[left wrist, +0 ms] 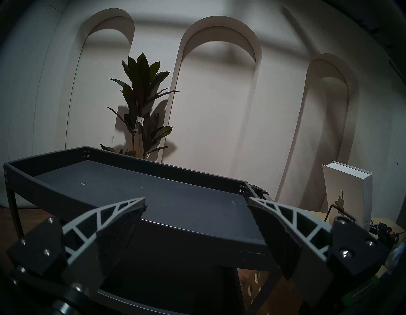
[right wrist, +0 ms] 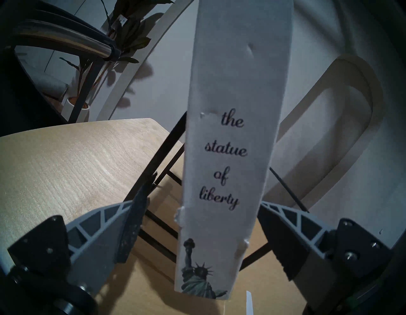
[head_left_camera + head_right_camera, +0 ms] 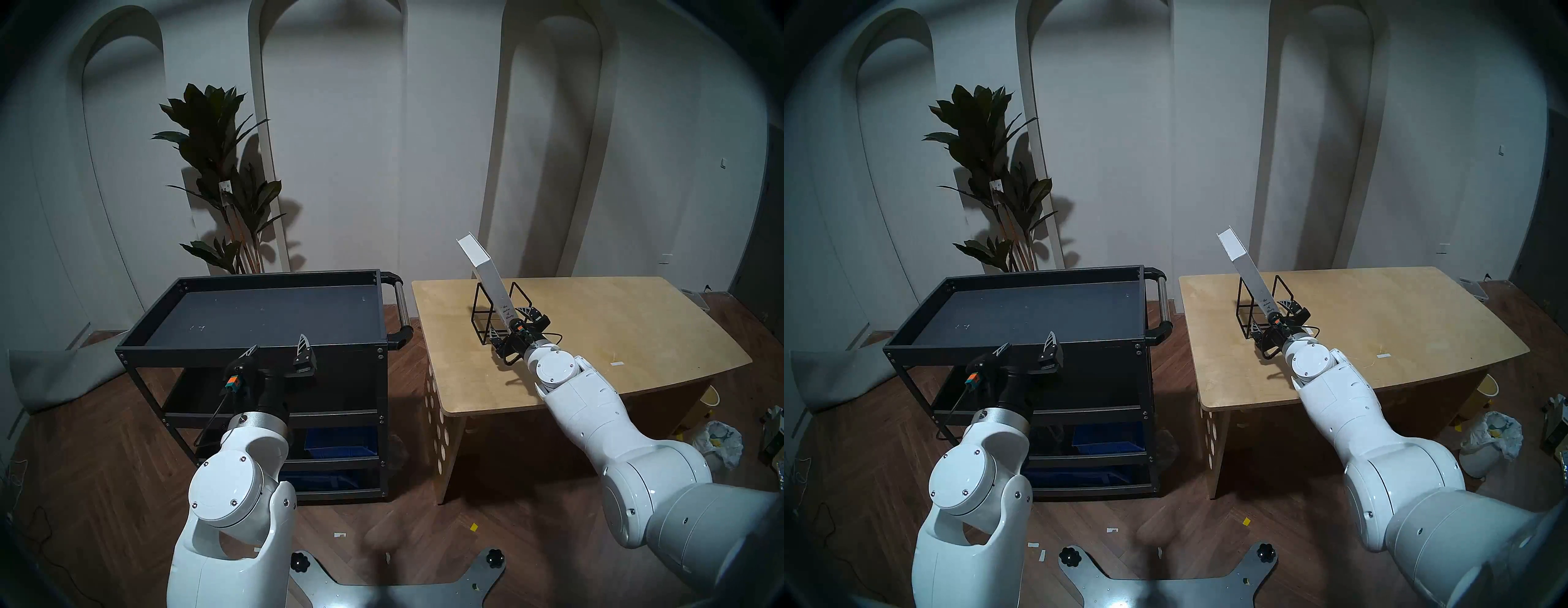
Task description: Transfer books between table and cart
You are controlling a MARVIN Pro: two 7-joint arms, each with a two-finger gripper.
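The right hand (image 3: 512,326) is out over the plywood surface (image 3: 615,339), its fingers spread wide on either side of the book's spine, and from the wrist view there's clear air between each pad and the white book (image 2: 230,154). No grip here; the right finger (image 2: 292,222) and the left finger (image 2: 105,222) both stand off the spine.

The book itself, a tall thin white hardcover (image 3: 488,276), stands in the black wire rack (image 3: 481,314) toward the surface's left part, and it's tilted, its top leaning over to the left, toward the cart. On the spine you can read "the statue of liberty" in dark script, with a little statue picture at the bottom end. The same figure shows on the cover in the left wrist view (image 1: 347,193).

Over on the other side, the left hand (image 3: 280,350) hovers level at the near rim of the black cart (image 3: 254,352), fingers wide apart, nothing between them. The cart's top tray (image 1: 153,193) lies bare and dark, its silver-and-black handle (image 3: 401,303) facing the surface's left edge. Blue bins (image 3: 339,441) sit on the lower tiers. A potted plant (image 3: 225,178) stands behind the cart against the arched wall.
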